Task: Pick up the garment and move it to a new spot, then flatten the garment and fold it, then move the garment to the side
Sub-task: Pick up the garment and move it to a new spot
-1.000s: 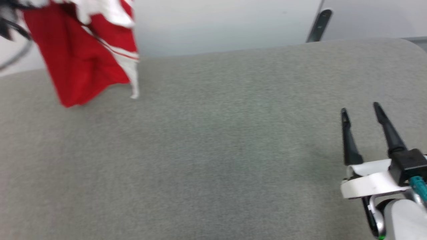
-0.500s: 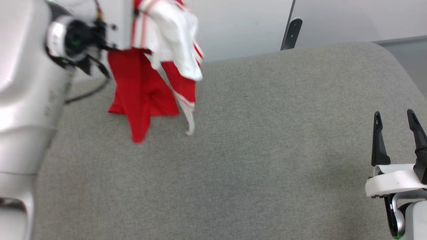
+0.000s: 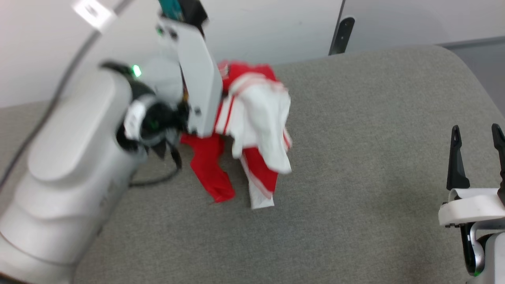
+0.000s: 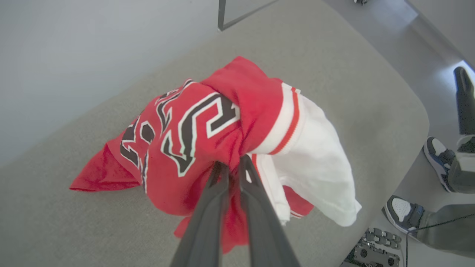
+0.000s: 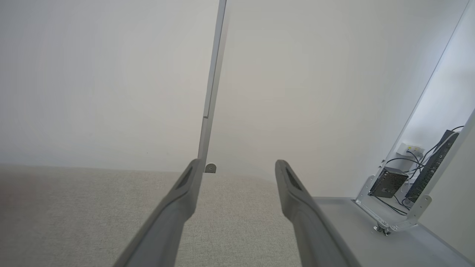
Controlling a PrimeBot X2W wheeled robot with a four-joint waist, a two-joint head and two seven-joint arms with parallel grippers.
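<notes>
The garment (image 3: 256, 118), a red shirt with white sleeves, hangs bunched from my left arm (image 3: 79, 157) over the grey table (image 3: 355, 177). Its lower ends touch the tabletop. In the left wrist view my left gripper (image 4: 233, 166) is shut on a fold of the garment (image 4: 193, 126), whose black, white-outlined print faces up, with a white sleeve (image 4: 319, 174) drooping to the right. My right gripper (image 3: 477, 136) stands open and empty above the table's right side, far from the shirt. Its fingers (image 5: 185, 193) point at the wall.
A black bracket (image 3: 341, 35) stands at the table's far edge against the white wall. A dark cable (image 3: 154, 182) trails under my left arm. A person's shoes (image 4: 438, 163) are on the floor past the table's rounded corner. Electronics boxes with cables (image 5: 393, 181) sit by the wall.
The head view has shifted. My left arm has come down and toward the table's middle with the garment, whose lower ends now touch the tabletop. The right gripper stays open.
</notes>
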